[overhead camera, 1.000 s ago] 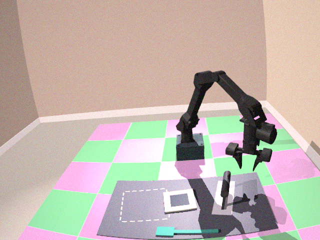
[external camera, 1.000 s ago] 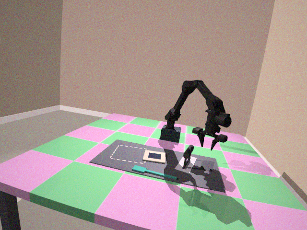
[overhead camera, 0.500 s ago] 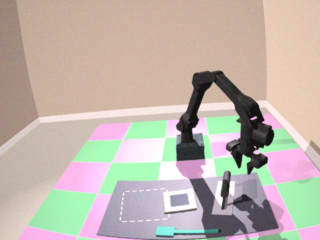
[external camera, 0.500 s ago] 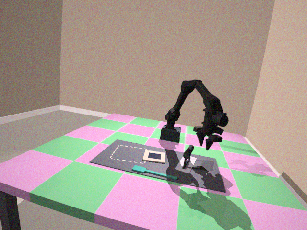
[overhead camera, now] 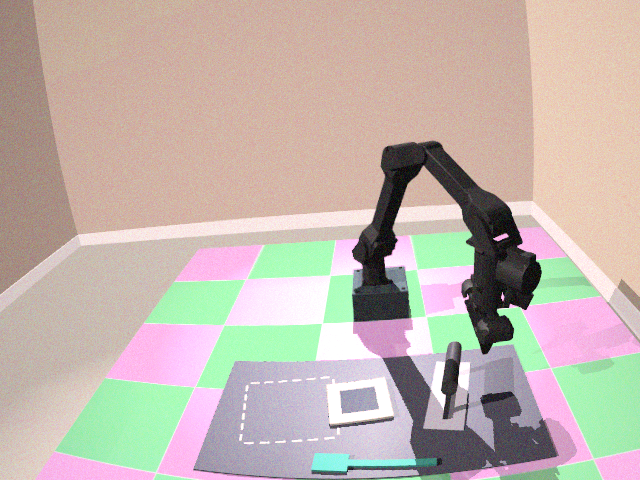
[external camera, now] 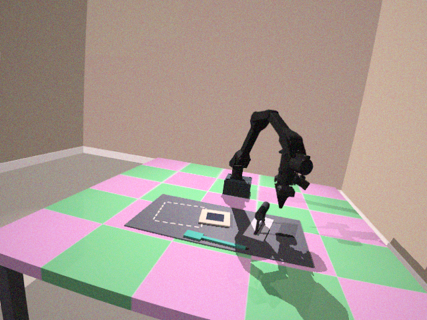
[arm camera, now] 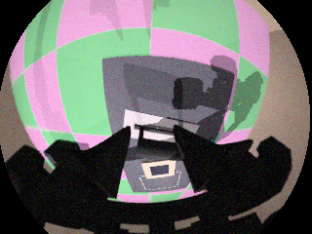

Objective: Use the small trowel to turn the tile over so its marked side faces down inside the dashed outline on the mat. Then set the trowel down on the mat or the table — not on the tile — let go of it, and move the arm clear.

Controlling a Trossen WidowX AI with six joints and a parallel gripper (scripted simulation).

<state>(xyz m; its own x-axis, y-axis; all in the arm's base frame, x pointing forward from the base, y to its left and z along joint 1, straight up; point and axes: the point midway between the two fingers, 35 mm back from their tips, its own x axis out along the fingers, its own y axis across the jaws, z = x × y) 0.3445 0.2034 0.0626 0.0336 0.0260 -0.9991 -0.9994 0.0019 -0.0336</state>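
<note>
Trowel: standing on the mat's right part in the top view; trowel point(overhead camera: 450, 379) point(external camera: 261, 215) point(arm camera: 137, 119), pale blade lying flat, black handle rising.
Trowel axis: blade running lengthwise from the arm side toward the near mat edge; handle slanting up and back toward the arm side.
Tile: lying flat on the mat; tile point(overhead camera: 359, 401) point(external camera: 214, 217) point(arm camera: 159, 170), dark square facing up.
Tile shape: looking near square, so no clear long axis showing.
Outline: dashed outline point(overhead camera: 290, 380) point(external camera: 177, 224) point(arm camera: 141, 179), with the tile overlapping its right side in the top view, mostly sitting outside.
Pincer: pincer point(overhead camera: 485, 349) point(external camera: 281, 207) point(arm camera: 152, 128) hovering above the bench point(overhead camera: 139, 434) point(external camera: 96, 258) point(arm camera: 102, 44), fingers standing apart, gripping nothing.
Teal tool: teal tool point(overhead camera: 330, 463) point(external camera: 193, 235) lying along the near edge, head pointing left in the top view, dark tip pointing right.
Mat: mat point(overhead camera: 372, 439) point(external camera: 145, 220) point(arm camera: 146, 68) lying flat, carrying trowel and tile.
Text: no readable brand, label or writing showing.
</note>
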